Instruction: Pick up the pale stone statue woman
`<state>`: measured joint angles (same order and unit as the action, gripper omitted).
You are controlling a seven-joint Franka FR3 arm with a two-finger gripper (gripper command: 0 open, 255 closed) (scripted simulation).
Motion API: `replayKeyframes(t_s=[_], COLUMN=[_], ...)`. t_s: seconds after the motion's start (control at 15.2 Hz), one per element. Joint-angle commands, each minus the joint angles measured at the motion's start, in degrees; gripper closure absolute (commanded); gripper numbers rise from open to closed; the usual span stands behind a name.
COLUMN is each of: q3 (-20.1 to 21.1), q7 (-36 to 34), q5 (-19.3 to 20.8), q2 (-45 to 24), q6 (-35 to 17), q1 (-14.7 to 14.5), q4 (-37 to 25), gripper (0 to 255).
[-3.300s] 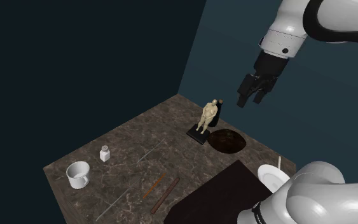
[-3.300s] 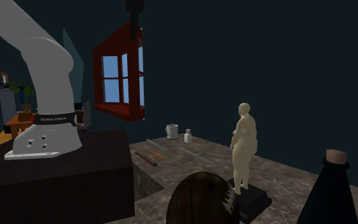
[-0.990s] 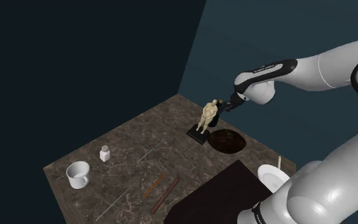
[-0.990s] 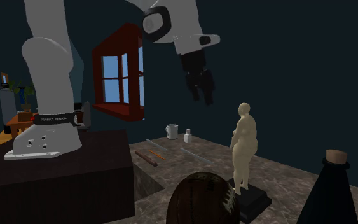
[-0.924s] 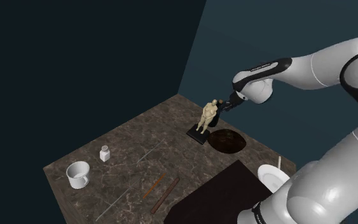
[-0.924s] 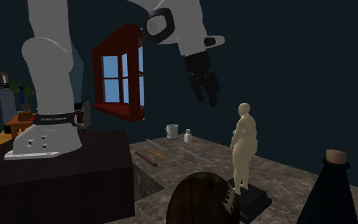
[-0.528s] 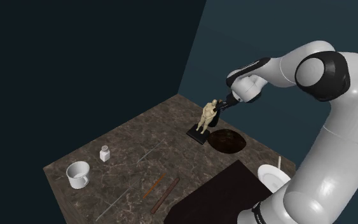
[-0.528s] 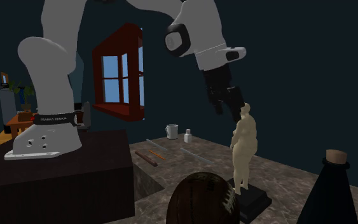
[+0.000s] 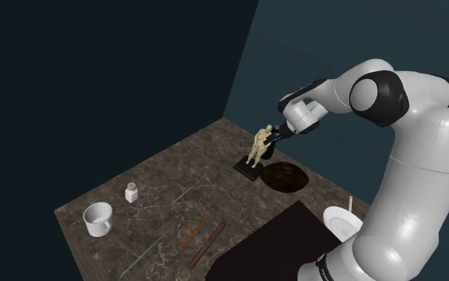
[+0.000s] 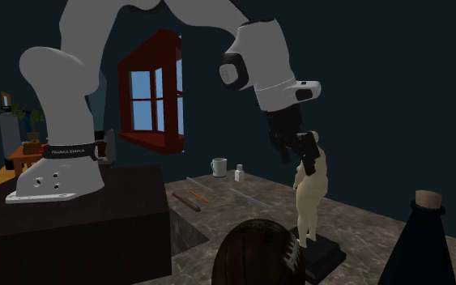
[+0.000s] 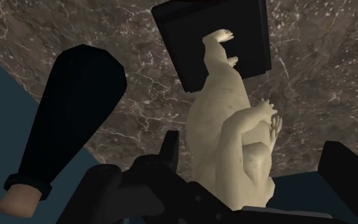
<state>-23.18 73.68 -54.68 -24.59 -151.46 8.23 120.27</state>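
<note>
The pale stone statue of a woman (image 9: 259,147) stands upright on a black square base (image 9: 247,168) near the far edge of the dark marble table (image 9: 167,203). My black gripper (image 9: 271,136) has its fingers at the statue's (image 10: 309,198) head and shoulders, coming in from the shoulder view's right. In the wrist view the gripper (image 11: 255,160) is open. The statue's (image 11: 222,108) head and raised arm lie between the fingers (image 11: 169,148). One finger is close beside the torso and the other stands well clear of it.
A dark bottle with a cork (image 11: 61,130) stands close beside the statue. A dark brown football (image 9: 285,177) sits by the base. Farther off are a white mug (image 9: 97,219), a small white jar (image 9: 131,192) and brown sticks (image 9: 202,239). A red window (image 10: 151,101) hangs on the wall.
The arm has swung down from high above the table. The open gripper has closed in on the statue's head and now straddles it. The statue has not moved.
</note>
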Motion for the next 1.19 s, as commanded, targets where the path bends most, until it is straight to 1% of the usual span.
replayKeyframes(t_s=[0.0,0.07,0.13,0.73,1.12], q3=[0.68,0.69,0.72,0.68,-1.92], q7=[1.25,1.25,1.16,1.25,-3.18], q5=[-1.33,-1.33,-1.33,-1.33,3.64], q2=[-1.07,-1.07,-1.37,-1.07,2.68], q6=[-0.43,-0.43,-0.35,-0.43,1.54], q1=[0.61,0.61,0.66,0.61,-1.33], q4=[-0.38,-0.37,-0.73,-0.38,0.47], gripper=[0,0,255,255,255])
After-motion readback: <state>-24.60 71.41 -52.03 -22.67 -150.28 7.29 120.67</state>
